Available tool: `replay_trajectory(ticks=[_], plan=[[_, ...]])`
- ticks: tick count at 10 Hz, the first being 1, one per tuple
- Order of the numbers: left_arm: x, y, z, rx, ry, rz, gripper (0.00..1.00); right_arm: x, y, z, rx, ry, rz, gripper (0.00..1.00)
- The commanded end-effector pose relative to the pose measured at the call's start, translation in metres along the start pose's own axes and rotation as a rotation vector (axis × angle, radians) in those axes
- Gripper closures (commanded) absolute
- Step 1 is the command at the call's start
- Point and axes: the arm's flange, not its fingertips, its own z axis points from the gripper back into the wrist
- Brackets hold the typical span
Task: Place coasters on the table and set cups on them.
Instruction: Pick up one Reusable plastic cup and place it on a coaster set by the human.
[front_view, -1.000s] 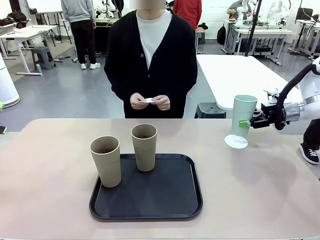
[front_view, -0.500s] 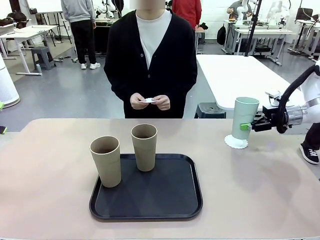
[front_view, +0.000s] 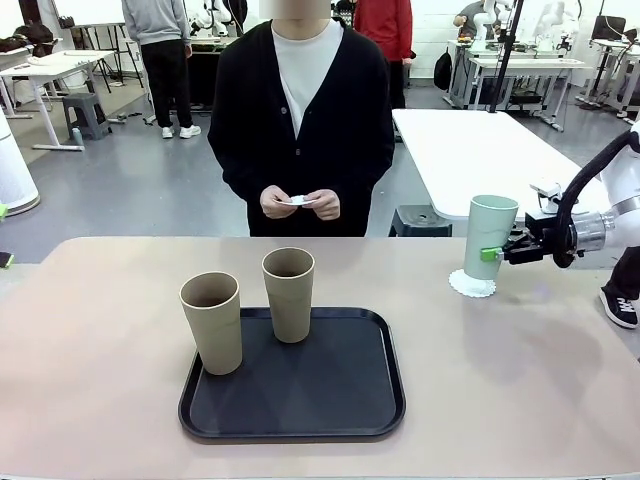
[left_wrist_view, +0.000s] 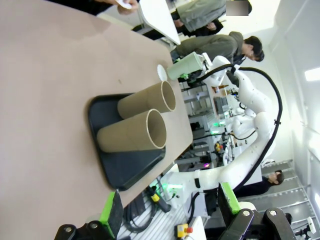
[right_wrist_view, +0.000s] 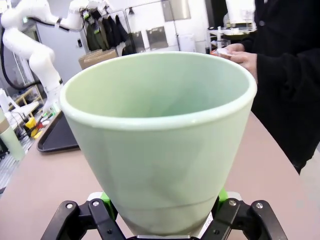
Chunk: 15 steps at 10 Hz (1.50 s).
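- The right arm (front_view: 612, 190) comes in from the right side, bends down, and reaches out flat toward the middle.
- The right gripper (front_view: 497, 253) points sideways, level with the table top.
- Its two fingers are squeezed on the low part of the green cup (front_view: 490, 225), one green pad (right_wrist_view: 106, 198) on each side.
- The left gripper (left_wrist_view: 169, 202) sits far to the left of the right one, and its wrist is rolled onto its side.
- Its two fingers (left_wrist_view: 111, 212) stand wide apart, with the green pads facing each other.
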Motion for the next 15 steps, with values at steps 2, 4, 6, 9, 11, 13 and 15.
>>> replay_trajectory(ticks=[2,4,6,9,11,13,15], plan=[[0.001,-0.001,-0.001,-0.008,-0.008,0.000,0.00,-0.002,0.010,-0.010,0.070,-0.003,0.139,0.18],[0.001,-0.001,-0.001,-0.008,-0.008,0.000,0.00,-0.003,0.013,-0.013,0.070,-0.003,0.183,0.18],[0.001,-0.001,-0.001,-0.008,-0.008,0.000,0.00,-0.009,0.005,-0.013,0.074,-0.009,0.175,0.18],[0.001,-0.001,-0.001,-0.008,-0.008,0.000,0.00,-0.015,-0.005,-0.016,0.068,0.003,0.144,0.18],[0.001,-0.001,-0.001,-0.008,-0.008,0.000,0.00,-0.017,-0.011,-0.017,0.072,0.007,0.126,0.18],[0.001,-0.001,-0.001,-0.008,-0.008,0.000,0.00,-0.017,-0.013,-0.017,0.072,0.014,0.127,0.18],[0.001,-0.001,-0.001,-0.008,-0.008,0.000,0.00,-0.019,-0.018,-0.017,0.066,0.015,0.116,0.18]])
